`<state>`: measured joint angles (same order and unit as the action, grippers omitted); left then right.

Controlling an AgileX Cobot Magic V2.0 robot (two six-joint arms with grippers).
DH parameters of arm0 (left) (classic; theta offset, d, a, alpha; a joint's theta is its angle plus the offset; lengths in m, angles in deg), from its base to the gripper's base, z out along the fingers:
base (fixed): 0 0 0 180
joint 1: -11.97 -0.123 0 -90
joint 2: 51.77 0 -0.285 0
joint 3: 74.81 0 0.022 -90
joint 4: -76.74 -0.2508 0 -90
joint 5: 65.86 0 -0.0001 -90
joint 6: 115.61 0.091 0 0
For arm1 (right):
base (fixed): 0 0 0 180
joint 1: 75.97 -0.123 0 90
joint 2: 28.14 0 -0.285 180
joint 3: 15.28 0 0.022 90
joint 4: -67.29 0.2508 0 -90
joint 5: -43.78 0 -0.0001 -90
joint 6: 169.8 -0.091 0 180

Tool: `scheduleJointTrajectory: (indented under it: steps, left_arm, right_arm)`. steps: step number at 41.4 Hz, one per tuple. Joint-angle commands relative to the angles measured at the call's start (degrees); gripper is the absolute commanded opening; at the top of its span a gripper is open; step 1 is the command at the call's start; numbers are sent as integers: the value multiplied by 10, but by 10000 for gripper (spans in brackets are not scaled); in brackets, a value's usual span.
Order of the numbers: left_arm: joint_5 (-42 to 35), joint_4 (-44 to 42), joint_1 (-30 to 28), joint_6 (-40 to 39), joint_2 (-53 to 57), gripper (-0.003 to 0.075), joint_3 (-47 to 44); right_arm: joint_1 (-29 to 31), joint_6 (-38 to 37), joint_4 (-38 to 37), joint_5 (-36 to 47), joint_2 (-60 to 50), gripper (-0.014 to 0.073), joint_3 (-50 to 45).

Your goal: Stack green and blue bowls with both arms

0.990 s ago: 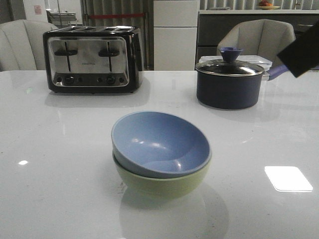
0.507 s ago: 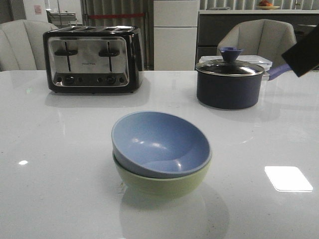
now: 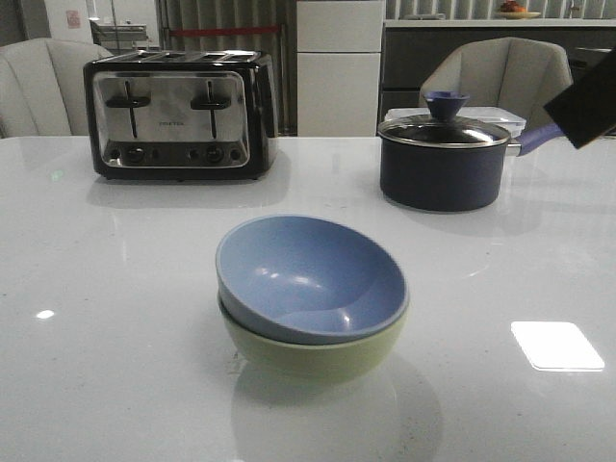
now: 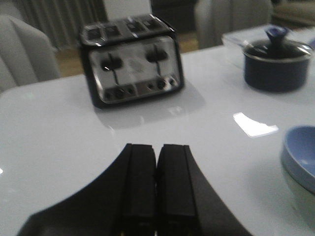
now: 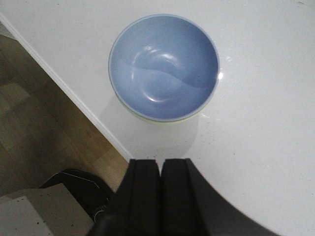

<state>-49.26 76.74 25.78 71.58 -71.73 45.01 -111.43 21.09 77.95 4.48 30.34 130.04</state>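
The pale blue bowl (image 3: 308, 274) sits nested inside the pale green bowl (image 3: 313, 358) near the table's front middle, tilted a little. Both show in the right wrist view, the blue bowl (image 5: 163, 66) with a thin strip of the green bowl (image 5: 165, 120) beneath it. The blue bowl (image 4: 302, 157) and green bowl (image 4: 301, 196) also show in the left wrist view. My left gripper (image 4: 156, 148) is shut and empty. My right gripper (image 5: 161, 162) is shut and empty, above the table. Part of my right arm (image 3: 587, 106) shows at the far right.
A black and chrome toaster (image 3: 178, 115) stands at the back left. A dark lidded saucepan (image 3: 443, 159) with a purple handle stands at the back right, a clear box (image 3: 500, 117) behind it. The table's front edge (image 5: 74, 96) drops to a wooden floor.
The right arm's visible part has stayed in place in the front view. The bowls have not moved.
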Motion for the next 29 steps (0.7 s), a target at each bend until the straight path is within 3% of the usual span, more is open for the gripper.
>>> scheduleJointTrajectory:
  steps: [1,8,15,29]
  left_arm:
    - [-141,7,-50,-5,52,97,-56]
    - [-166,7,-93,-5,112,96,-130]
    - [-199,24,-97,-5,137,97,-172]
    - [-201,38,-97,-5,135,96,-175]
  right_arm:
    - [0,0,-1,35,-5,71,16]
    - [0,0,-1,35,-5,71,16]
    - [0,0,-1,35,-5,71,16]
    - [0,0,-1,34,-5,71,16]
